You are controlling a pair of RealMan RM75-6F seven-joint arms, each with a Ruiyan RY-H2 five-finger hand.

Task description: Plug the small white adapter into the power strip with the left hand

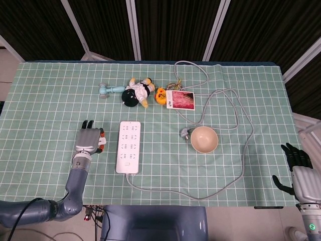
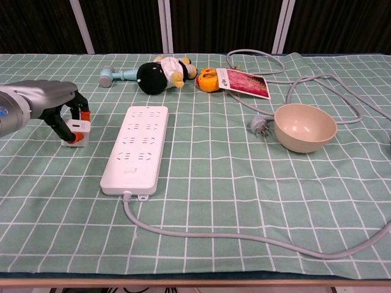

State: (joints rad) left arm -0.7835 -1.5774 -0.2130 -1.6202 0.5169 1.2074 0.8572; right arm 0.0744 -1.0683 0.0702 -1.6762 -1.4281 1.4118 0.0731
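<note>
The small white adapter (image 2: 80,128) sits on the green checked cloth just left of the white power strip (image 2: 137,146). My left hand (image 2: 54,105) reaches it from the left and pinches it between orange-tipped fingers (image 2: 85,113) and thumb; it still touches the cloth. From the head camera the left hand (image 1: 88,141) covers most of the adapter (image 1: 102,142), which lies beside the power strip (image 1: 129,146). My right hand (image 1: 301,169) hangs past the table's right front corner, fingers apart, holding nothing.
The strip's grey cable (image 1: 200,193) loops along the front and right. A beige bowl (image 2: 304,127) and a loose plug (image 2: 259,125) lie at centre right. A plush doll (image 2: 160,73), an orange toy (image 2: 208,80), a red card (image 2: 245,82) and a teal tool (image 2: 117,75) line the back.
</note>
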